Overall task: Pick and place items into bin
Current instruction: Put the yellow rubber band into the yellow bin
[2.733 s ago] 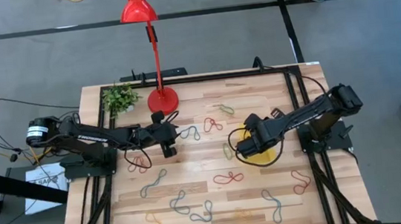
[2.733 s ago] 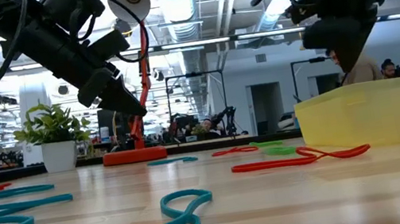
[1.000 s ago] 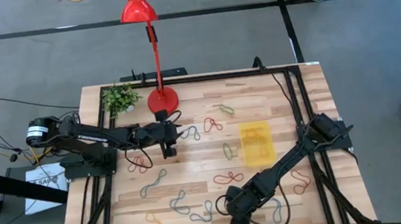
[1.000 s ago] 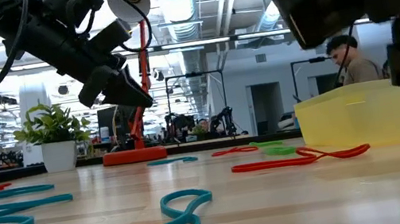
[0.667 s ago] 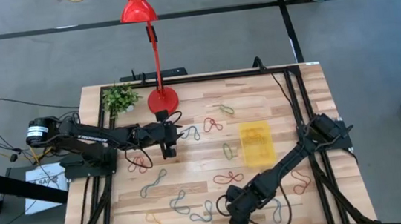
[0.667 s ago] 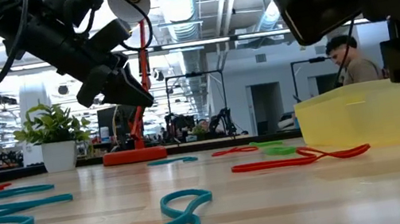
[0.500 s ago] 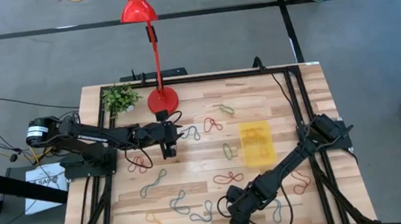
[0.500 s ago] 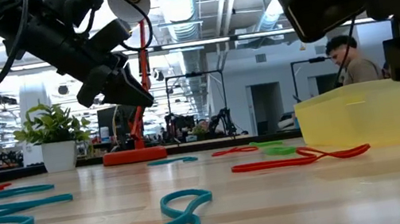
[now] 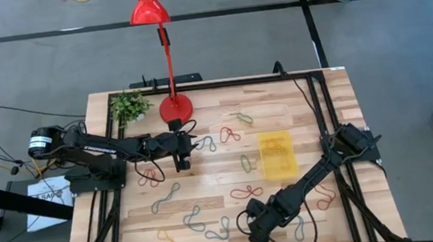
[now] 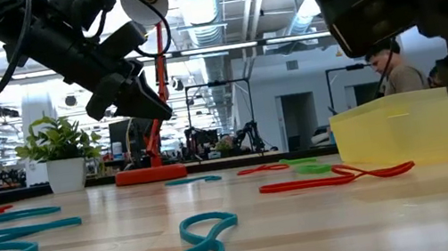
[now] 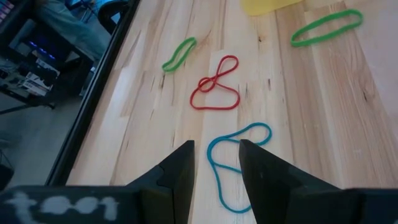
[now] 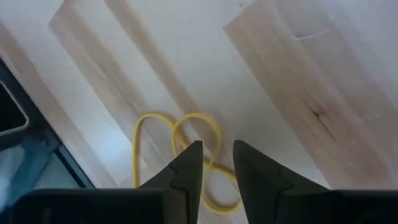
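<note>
The right gripper hangs low over the near edge of the light wooden table, its fingers apart and empty, straddling a twisted yellow rubber loop. The left gripper, fingers apart, waits at the far left above a blue loop. The translucent yellow plastic bin sits right of centre, other coloured loops scattered around.

A robotics lab/open-plan workshop; wooden bench in a black frame on grey carpet; exposed ceiling ducts and strip lights; more robot arms, desks and a person in the bkgd.
</note>
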